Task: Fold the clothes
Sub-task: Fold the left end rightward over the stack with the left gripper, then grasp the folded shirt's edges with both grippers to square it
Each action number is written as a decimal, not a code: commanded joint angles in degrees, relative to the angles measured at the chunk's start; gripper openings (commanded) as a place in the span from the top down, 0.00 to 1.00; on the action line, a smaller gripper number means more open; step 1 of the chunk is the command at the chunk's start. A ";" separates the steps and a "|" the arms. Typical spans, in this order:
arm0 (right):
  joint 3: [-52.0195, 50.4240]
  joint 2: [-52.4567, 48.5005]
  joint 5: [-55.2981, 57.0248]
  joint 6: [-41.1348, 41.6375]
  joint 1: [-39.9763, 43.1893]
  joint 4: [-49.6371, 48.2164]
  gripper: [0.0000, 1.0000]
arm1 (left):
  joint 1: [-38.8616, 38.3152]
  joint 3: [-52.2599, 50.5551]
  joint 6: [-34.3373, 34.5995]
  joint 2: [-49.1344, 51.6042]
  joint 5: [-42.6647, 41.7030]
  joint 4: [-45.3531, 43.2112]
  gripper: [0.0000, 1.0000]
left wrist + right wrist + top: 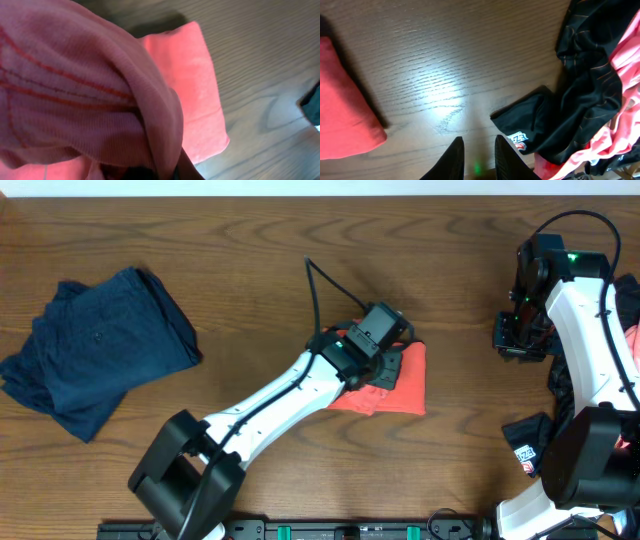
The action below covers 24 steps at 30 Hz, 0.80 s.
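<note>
With the folded orange-red T-shirt [410, 388] lying mid-table and a flap of it pinched in the closed left gripper [388, 366], that flap is best laid flat and edge-aligned before release, while the right gripper [479, 161], narrowly parted and empty, is parked aside.

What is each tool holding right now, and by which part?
The left tool is shut on the orange-red shirt, pinching a bunched-up fold of its fabric. The right tool holds nothing; its jaws stand apart over the table.
</note>
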<state>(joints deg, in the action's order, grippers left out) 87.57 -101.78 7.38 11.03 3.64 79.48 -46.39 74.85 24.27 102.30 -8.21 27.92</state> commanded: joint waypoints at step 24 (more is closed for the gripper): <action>-1.18 0.13 -22.64 -14.80 -4.63 -0.72 0.71 | 11.41 0.92 -1.68 -6.67 -6.75 -3.10 0.19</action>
<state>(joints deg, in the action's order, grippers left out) 87.26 -101.78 -8.78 0.69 1.65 79.02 -38.37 75.05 23.53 95.88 -14.63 22.04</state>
